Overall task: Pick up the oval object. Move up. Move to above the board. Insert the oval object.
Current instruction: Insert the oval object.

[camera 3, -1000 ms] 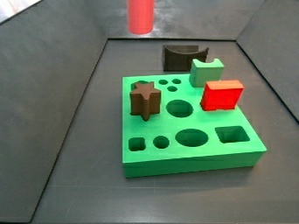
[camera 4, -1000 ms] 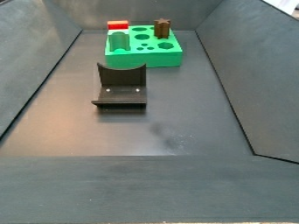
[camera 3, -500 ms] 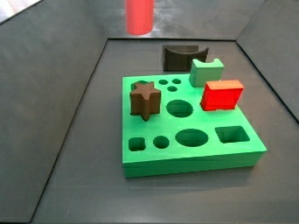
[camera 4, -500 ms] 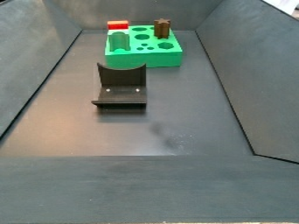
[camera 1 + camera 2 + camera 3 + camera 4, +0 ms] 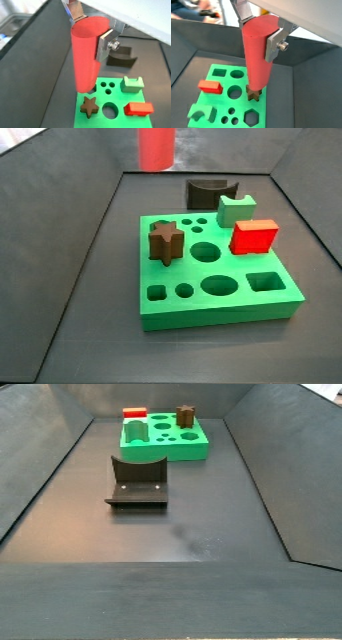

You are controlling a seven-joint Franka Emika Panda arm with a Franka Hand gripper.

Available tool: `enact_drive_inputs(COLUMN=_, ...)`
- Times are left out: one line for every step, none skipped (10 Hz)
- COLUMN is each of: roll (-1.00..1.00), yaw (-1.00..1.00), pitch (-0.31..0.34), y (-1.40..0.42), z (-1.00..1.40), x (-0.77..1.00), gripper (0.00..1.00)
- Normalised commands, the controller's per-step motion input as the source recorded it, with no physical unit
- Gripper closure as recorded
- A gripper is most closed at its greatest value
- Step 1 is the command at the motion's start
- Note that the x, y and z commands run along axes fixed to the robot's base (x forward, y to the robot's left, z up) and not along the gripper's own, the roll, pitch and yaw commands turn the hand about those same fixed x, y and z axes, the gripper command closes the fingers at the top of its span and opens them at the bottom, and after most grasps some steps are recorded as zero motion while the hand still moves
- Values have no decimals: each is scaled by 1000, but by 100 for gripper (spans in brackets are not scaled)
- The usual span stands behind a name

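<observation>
Since half a second ago, the oval object [image 5: 156, 148] has been turned partway round in place, still high at the top of the frame; nothing on the floor has shifted.

In both wrist views the gripper [image 5: 88, 31] is seen well above the board [image 5: 117, 120], its flat silver fingers [image 5: 274, 41] pinched on the upper part of the salmon-red peg, which hangs upright between them. The peg's lower end is seen over the board in both wrist views, clear of its top. In the side views the gripper itself is out of frame.

The board [image 5: 181, 303] rests on a dark grey floor [image 5: 174, 524] enclosed by sloping dark grey walls [image 5: 80, 278]. Round, square and hexagonal holes are cut into its bright green top. A brown star-shaped peg [image 5: 164, 241] stands upright in the board, a bright red cube [image 5: 254, 236] sits at one edge, and a small pale green notched block [image 5: 238, 208] stands at the corner next to the cube. The fixture [image 5: 138, 481], a dark L-shaped bracket on a base plate, stands on the floor near the board but apart from it.

Beyond the enclosure walls, a blurred, bright room is visible in the wrist views, with details too soft to be identified.
</observation>
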Motion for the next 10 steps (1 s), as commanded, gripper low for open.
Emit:
enact_drive_inputs(roll=206, yaw=-954, pitch=0, y=0, z=-477, x=-37, gripper=100)
enact_drive_inputs(roll=194, yaw=-966, pitch=0, y=0, z=-526, x=0, gripper=100)
enact_drive_inputs(roll=137, yaw=-1000, pitch=-10, y=0, z=-523, x=0, gripper=100)
enact_drive_inputs(roll=40, yaw=-1000, pitch=-10, y=0, z=-314, x=0, gripper=100)
enact_drive_inputs(roll=13, yaw=-894, pitch=0, y=-131, z=0, x=0, gripper=100)
enact_drive_inputs(roll=114, yaw=-617, pitch=146, y=-194, z=163, x=9, gripper=100)
enact_drive_inputs(roll=127, yaw=-603, pitch=131, y=-220, z=269, x=20, gripper=100)
enact_drive_inputs(roll=177, yaw=-566, pitch=61, y=-254, z=111, x=123, gripper=100)
enact_drive_inputs(roll=204, yaw=-503, pitch=37, y=-294, z=0, x=223, gripper=100)
enact_drive_inputs(roll=163, yaw=-520, pitch=0, y=-337, z=0, x=317, gripper=100)
